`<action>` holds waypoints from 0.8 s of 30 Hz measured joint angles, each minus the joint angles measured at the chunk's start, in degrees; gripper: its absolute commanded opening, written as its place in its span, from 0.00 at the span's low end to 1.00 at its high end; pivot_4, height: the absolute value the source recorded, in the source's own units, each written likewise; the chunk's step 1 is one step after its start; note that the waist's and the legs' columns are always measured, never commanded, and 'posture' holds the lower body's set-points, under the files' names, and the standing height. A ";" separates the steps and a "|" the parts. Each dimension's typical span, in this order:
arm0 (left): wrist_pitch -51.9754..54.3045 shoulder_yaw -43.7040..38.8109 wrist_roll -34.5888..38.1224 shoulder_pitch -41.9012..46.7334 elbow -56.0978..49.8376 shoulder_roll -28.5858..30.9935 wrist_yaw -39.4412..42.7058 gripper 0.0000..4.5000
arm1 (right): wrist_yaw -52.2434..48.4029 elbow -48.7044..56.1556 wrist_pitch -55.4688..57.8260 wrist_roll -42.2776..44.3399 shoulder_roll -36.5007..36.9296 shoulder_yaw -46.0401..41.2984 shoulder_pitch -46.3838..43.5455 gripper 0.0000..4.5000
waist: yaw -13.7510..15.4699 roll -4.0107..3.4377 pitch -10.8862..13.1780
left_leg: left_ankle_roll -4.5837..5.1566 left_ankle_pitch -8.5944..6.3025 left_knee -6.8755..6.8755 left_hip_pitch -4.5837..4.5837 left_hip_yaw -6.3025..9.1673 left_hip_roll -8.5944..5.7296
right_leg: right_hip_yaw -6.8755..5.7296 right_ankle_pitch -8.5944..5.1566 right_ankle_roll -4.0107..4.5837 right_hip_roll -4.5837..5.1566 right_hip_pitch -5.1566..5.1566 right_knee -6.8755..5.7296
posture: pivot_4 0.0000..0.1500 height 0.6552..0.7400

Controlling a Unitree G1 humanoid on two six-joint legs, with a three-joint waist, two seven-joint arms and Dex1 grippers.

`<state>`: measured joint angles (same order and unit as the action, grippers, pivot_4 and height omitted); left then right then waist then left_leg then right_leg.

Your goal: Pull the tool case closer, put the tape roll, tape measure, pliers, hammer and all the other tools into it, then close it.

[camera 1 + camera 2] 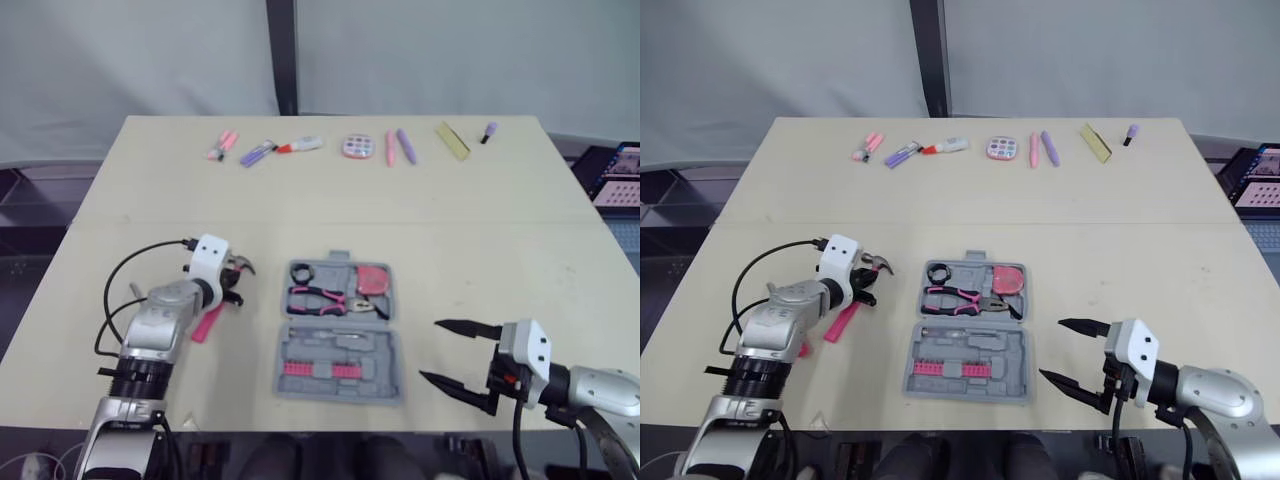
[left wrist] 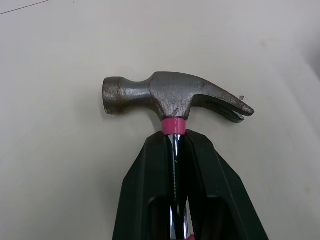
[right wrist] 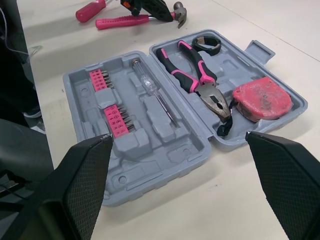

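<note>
Though open, grey plastic tool case (image 3: 165,150).

Stereo head pair above table (image 1: 500,200); right wrist camera near tool case (image 3: 165,165)

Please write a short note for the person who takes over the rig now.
The left gripper is shut on the hammer just below its head, left of the case. The right gripper is open, right of it. The case lies open, holding pliers, tape roll, tape measure. To do: hammer and the pink-handled tool beside it go in, then close.
</note>
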<state>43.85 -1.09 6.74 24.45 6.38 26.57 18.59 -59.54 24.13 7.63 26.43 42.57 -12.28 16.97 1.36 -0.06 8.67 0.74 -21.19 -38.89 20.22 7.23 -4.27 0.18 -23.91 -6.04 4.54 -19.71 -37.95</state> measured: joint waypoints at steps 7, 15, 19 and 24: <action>7.27 -0.05 6.42 -5.77 -17.35 13.85 14.25 0.02 | -1.16 -1.01 -0.32 0.08 0.06 -0.71 0.05 1.00 | -0.24 0.01 0.03 | -0.01 -0.01 0.17 0.04 0.02 0.04 | 0.06 0.00 0.00 0.02 -0.10 0.03 | 1.00 1.00; 10.00 2.25 12.95 -9.67 -28.56 23.68 27.34 0.02 | -3.51 -2.94 -1.61 0.15 1.01 -1.46 -0.70 1.00 | 0.16 -0.03 0.06 | 0.01 -0.02 0.12 0.07 0.11 0.02 | 0.10 0.00 0.00 0.03 0.08 0.26 | 1.00 1.00; 11.62 5.35 14.52 -6.31 -32.77 24.27 29.52 0.02 | -4.12 -4.56 -2.36 0.03 1.04 -1.44 -1.53 1.00 | 0.02 -0.02 0.06 | 0.04 -0.03 0.11 0.09 0.08 0.02 | 0.10 0.00 0.00 0.00 0.08 0.28 | 1.00 1.00; 12.06 9.03 15.32 -4.84 -35.69 26.29 31.36 0.02 | -4.51 -4.50 -2.63 0.01 1.06 -1.38 -1.50 1.00 | -0.22 -0.07 0.09 | 0.04 -0.03 0.15 0.08 0.00 0.07 | 0.10 0.00 0.00 -0.05 0.05 0.25 | 1.00 1.00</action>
<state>55.91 7.93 22.06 19.61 -29.31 52.87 49.94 -64.05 19.63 5.00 26.44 43.63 -13.66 15.47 1.14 -0.13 8.76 0.77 -21.22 -38.75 20.31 7.22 -4.20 0.29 -23.91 -6.04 4.49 -19.66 -37.70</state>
